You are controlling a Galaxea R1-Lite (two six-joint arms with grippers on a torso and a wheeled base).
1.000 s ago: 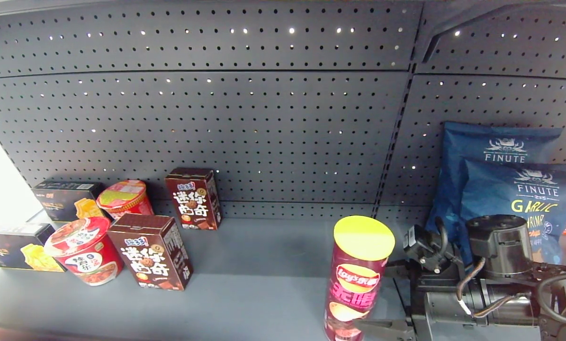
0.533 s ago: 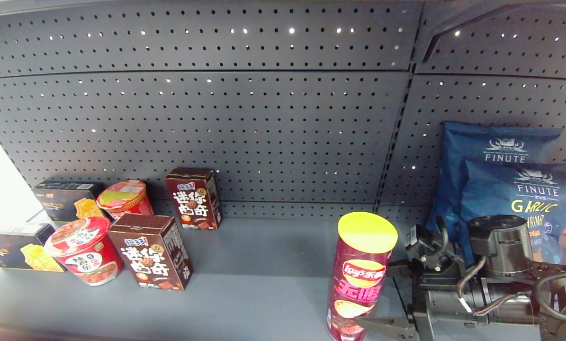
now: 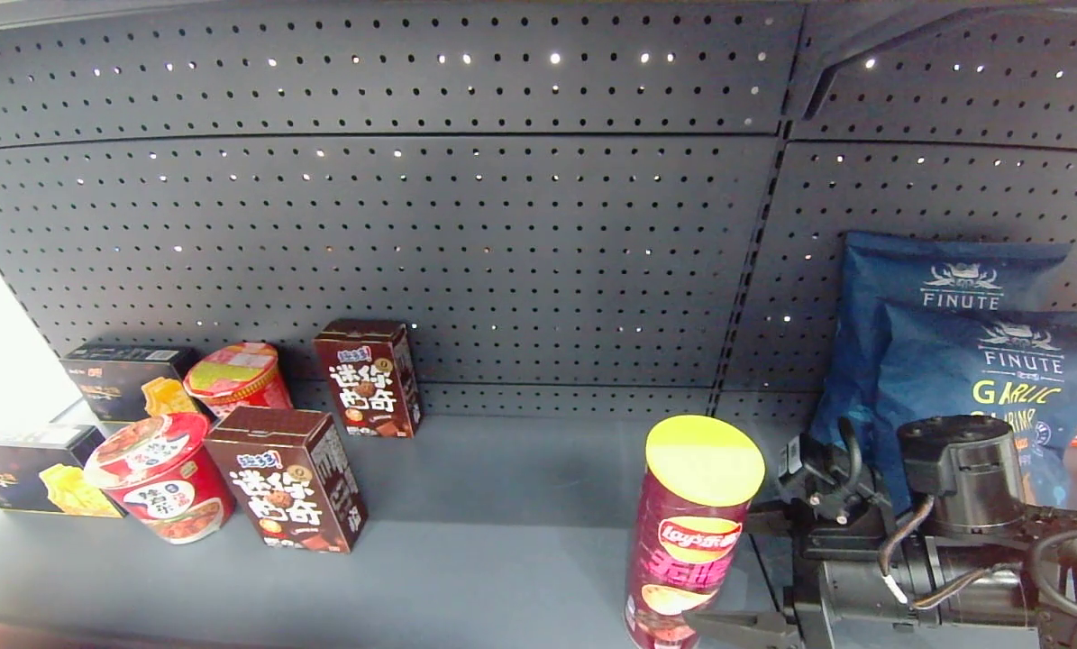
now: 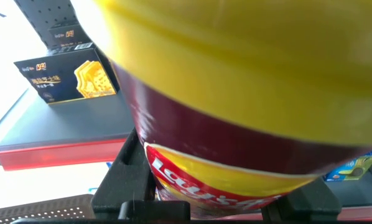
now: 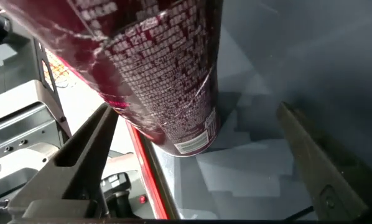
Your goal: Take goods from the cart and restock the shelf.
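Chips can (image 3: 693, 532) and right end effector (image 3: 720, 570) have shifted slightly right and down. That end effector is released, straddling the can, which appears placed on the shelf (image 3: 502, 559). Left end effector (image 4: 214, 199) grasps a second can (image 4: 236, 93), not yet shelved.

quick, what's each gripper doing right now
Left gripper: closed, holding a second chip can.
Right gripper: open, fingers spread either side of the standing chip can.
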